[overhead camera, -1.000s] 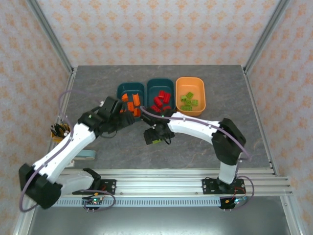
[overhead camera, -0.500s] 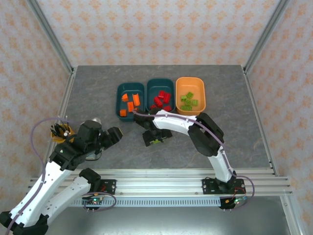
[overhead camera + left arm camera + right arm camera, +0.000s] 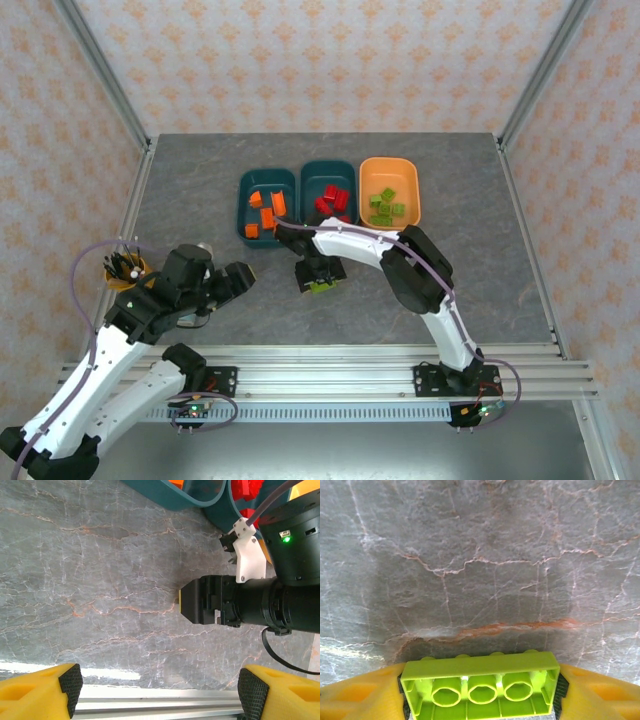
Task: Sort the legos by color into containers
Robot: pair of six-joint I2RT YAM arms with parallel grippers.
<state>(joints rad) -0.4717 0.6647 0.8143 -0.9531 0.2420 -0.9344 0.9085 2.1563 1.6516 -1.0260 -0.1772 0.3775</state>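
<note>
Right fingers (image 3: 360, 695) are closed on a lime green lego (image 3: 480, 680), their black pads against its two short ends. The brick is turned hollow side toward the wrist camera. Just past the fingertips lies bare grey marbled table (image 3: 470, 555); whether the brick rests on it or hangs just above it cannot be told. From above, these fingers (image 3: 318, 275) point down with the lego (image 3: 321, 288) at their tips. Just beyond them stands the middle teal tub (image 3: 315, 180) with red legos (image 3: 333, 203). To one side of it is the left teal tub (image 3: 243, 190) with orange legos (image 3: 265, 205), to the other the orange tub (image 3: 414, 190) with green legos (image 3: 388, 205).

Left fingers (image 3: 35, 690) are spread wide with nothing between them, only bare table. Ahead of them is the right arm (image 3: 240, 607), and past it the teal tub edges. From above, these fingers (image 3: 235, 280) sit well apart from the tubs.
</note>
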